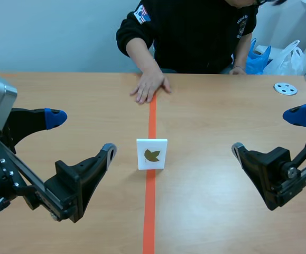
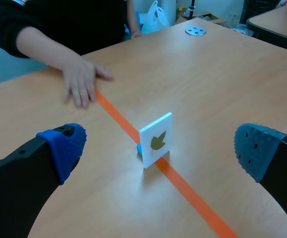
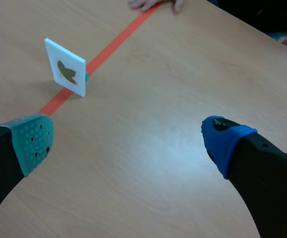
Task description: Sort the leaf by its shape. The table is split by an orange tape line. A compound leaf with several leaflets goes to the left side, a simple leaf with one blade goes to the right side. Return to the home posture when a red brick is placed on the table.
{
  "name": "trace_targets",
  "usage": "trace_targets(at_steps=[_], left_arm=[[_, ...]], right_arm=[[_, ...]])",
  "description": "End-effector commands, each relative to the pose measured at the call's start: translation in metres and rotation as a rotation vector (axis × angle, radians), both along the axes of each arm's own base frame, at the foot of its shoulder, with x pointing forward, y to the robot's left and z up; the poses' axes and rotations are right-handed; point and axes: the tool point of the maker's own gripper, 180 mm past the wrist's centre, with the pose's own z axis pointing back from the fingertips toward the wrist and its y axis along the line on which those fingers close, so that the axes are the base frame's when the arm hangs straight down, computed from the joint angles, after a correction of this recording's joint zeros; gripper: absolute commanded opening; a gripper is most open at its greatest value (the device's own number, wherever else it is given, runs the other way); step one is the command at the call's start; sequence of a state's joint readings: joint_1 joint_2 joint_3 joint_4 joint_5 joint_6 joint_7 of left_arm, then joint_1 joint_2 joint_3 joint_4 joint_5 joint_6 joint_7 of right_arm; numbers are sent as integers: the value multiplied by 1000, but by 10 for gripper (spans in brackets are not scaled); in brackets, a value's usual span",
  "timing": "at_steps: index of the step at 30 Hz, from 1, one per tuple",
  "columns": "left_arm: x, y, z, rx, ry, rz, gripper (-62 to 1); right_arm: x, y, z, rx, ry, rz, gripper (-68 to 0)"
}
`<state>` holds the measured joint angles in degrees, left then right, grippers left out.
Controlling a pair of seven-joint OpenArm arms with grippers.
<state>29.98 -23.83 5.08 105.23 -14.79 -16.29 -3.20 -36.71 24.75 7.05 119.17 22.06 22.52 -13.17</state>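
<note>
The wood-coloured bench (image 1: 221,106) filled most of the scene view. A person (image 1: 195,32) in a black top sat at its far edge, w/ one hand (image 1: 150,84) lying flat, palm down, on the far end of the orange tape line (image 1: 150,211). This line ran straight down the middle of the bench, from the person toward the robot.

The two black arms came in low, one from each side. The left tool (image 1: 82,134) hung over the left half of the bench, its fingers spread wide w/ nothing btw. them; both pads (image 2: 64,146) were blue. The right tool (image 1: 267,132) hung over the right half, also spread wide and holding nothing; one pad (image 3: 31,141) was grey-green, the other blue. Both tools were well apart from the card.

Behind the far right corner of the bench there were a blue bag (image 1: 258,58) and a white plastic bag (image 1: 287,55).

A small white card (image 1: 152,154) stood upright on the tape line, approx. at the middle of the bench, btw. the two tools and ahead of each, w/ its printed face toward the robot. A small blue-green piece (image 3: 86,76) touched the card's back near the base.

A white round disc (image 1: 285,88) w/ holes lay flat on the right half, near the far edge.

The leaf (image 1: 152,155) was printed on the card: olive-brown, w/ a few lobes. It was too small to tell if it had one blade or several leaflets. It sat over the line, on neither side.
</note>
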Motion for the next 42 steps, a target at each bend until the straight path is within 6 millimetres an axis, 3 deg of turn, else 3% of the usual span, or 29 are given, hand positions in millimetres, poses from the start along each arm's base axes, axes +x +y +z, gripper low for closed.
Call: trace_targets(at_steps=[1, 7, 14, 20, 31, 42], left_arm=[[0, 0, 3, -17, -9, 0, 14], [7, 8, -5, 26, -9, -7, 14], [31, 27, -18, 27, 0, -14, 14], [44, 32, -39, 25, 46, -68, 14], [52, 3, -83, 48, 130, -186, 14], [75, -26, -105, 18, 156, -207, 14]], right_arm=[[5, -2, 8, 0, -33, -1, -58], [5, -2, 8, 0, -32, -1, -58], [5, -2, 8, -1, -30, -2, -58], [5, -2, 8, -3, -30, 0, -58], [5, -2, 8, -3, -30, 0, -58], [5, -2, 8, -3, -30, 0, -58]])
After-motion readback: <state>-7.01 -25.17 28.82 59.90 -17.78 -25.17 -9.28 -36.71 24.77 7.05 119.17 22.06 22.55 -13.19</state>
